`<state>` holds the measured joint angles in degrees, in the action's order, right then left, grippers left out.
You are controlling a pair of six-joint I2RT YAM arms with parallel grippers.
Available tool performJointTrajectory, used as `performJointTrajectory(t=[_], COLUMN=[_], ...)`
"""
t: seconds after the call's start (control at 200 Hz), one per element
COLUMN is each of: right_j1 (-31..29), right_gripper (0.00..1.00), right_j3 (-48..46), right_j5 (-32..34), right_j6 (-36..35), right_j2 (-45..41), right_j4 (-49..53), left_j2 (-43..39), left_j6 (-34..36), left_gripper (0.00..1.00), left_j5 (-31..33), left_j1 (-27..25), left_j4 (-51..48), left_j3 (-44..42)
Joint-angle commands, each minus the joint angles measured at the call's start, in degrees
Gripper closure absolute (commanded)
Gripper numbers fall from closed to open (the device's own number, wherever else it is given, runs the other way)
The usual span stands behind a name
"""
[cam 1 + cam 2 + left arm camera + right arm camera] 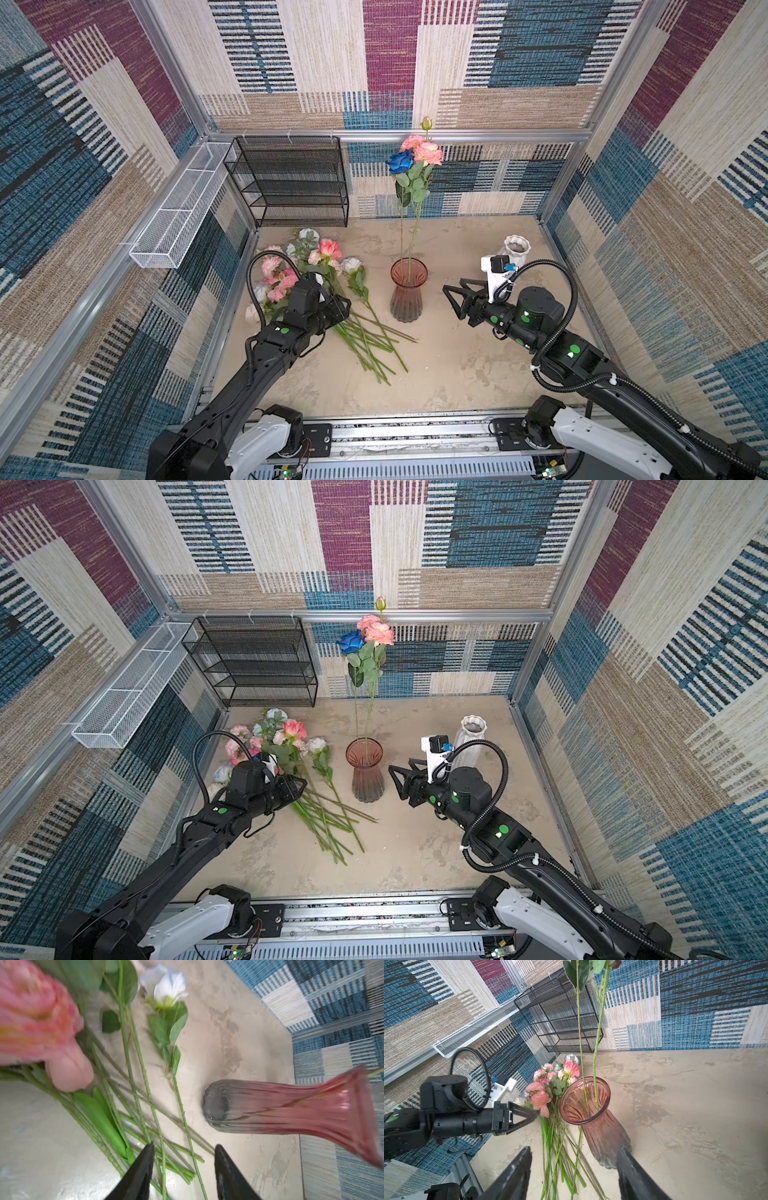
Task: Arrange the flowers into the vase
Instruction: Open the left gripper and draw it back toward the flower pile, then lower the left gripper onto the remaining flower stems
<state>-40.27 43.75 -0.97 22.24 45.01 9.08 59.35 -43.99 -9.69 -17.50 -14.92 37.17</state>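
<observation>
A pink ribbed glass vase stands mid-table and holds two long stems: a dark blue rose and pink roses. Several more flowers lie in a loose pile left of it, stems fanned toward the front. My left gripper hangs open over those stems, with nothing pinched between its fingers. My right gripper is open and empty just right of the vase, pointing at it.
A white ribbed vase stands at the back right behind my right wrist. A black mesh shelf sits against the back wall, and a white mesh basket hangs on the left wall. Patterned walls enclose the table on three sides.
</observation>
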Motion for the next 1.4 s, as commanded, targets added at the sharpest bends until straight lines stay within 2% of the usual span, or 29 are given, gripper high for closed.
performJointTrajectory(t=[0.0,0.23,0.315,0.586,0.671,0.806,0.871,1.007,1.152,1.397], right_j1=[0.02,0.02,0.02,0.02,0.02,0.02,0.02,0.02,0.02,0.02], right_gripper=[0.34,0.35,0.35,0.35,0.35,0.35,0.35,0.35,0.35,0.35], right_j3=[-0.16,-1.1,-1.16,-1.38,-1.2,-0.77,-0.55,-0.42,-0.07,0.56], right_j5=[-0.55,-0.35,-0.28,-0.47,-0.36,-0.04,0.04,0.09,-0.07,-0.49], right_j6=[0.52,0.73,0.65,0.62,0.56,0.46,0.47,0.49,0.35,0.22], right_j2=[0.16,-0.51,-0.54,-0.1,-0.1,-0.1,-0.01,0.25,0.75,1.62], right_j4=[-1.79,-1.52,-1.53,-2.09,-1.97,-1.62,-1.37,-1.24,-1.33,-1.0], left_j2=[1.93,2.15,0.57,-0.79,1.25,4.07,4.91,7.0,8.97,12.32], left_j6=[-5.15,-6.76,-7.96,-8.08,-7.04,-6.34,-5.91,-4.66,-4.4,-4.22], left_gripper=[0.56,0.59,0.65,0.74,0.74,0.62,0.61,0.71,0.74,0.86], left_j5=[-2.91,2.94,4.85,4.95,4.71,2.83,2.87,3.54,4.22,4.79], left_j1=[0.74,1.43,1.52,2.52,3.56,4.75,4.75,5.28,5.8,6.03], left_j4=[4.81,-0.49,-1.53,1.1,2.22,7.16,8.48,8.94,10.79,12.63], left_j3=[-2.26,-5.13,-6.83,-10.54,-10.41,-11.08,-11.08,-10.98,-11.85,-11.68])
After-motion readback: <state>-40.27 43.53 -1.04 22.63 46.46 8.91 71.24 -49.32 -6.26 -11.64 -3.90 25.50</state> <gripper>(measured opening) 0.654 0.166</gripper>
